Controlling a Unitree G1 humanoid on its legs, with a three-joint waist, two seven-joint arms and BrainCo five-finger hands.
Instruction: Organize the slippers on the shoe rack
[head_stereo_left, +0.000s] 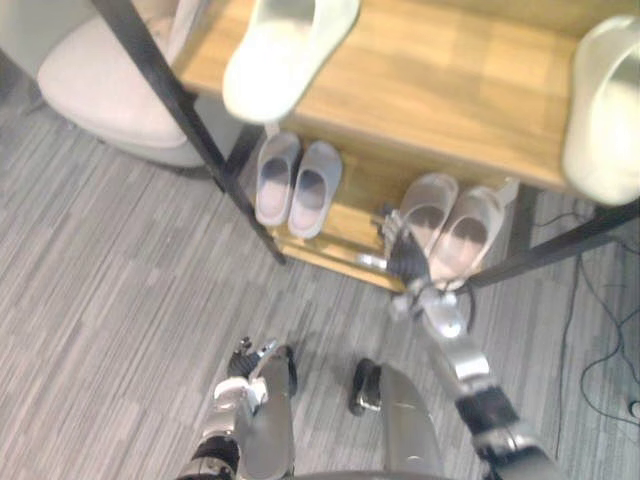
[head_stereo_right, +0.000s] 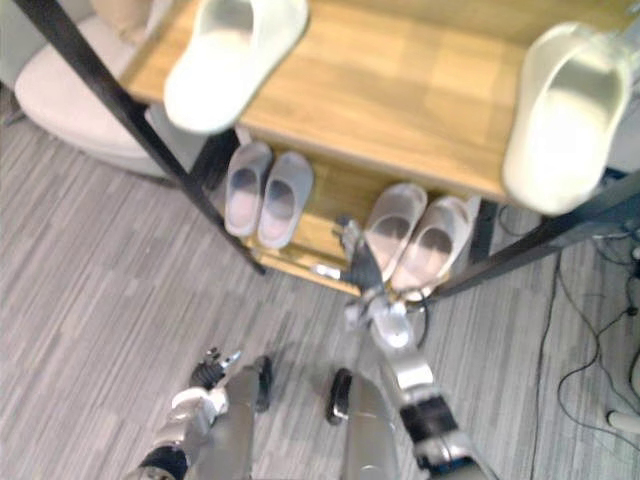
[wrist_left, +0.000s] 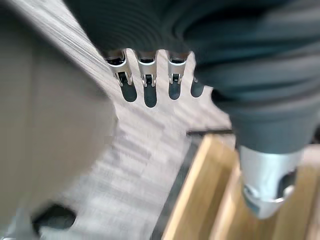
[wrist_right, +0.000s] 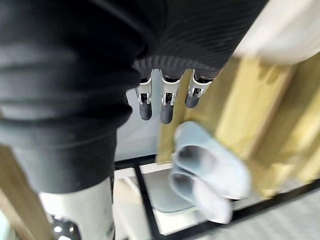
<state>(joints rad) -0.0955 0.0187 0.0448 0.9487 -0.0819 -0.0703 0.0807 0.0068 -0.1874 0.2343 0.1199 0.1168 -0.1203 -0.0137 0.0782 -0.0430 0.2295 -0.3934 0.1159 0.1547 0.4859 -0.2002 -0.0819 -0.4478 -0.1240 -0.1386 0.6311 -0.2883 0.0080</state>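
Left eye view: on the wooden shoe rack, the lower shelf holds a smooth pinkish slipper pair at centre right, toes pointing up-frame, the right hand at their heels. Right wrist view: its fingers are straight, holding nothing. Left wrist view: the left hand hangs relaxed over ribbed grey carpet.

A pale, rounded cushioned seat sits at the far left on grey carpet with fine streaks, which covers the whole floor.
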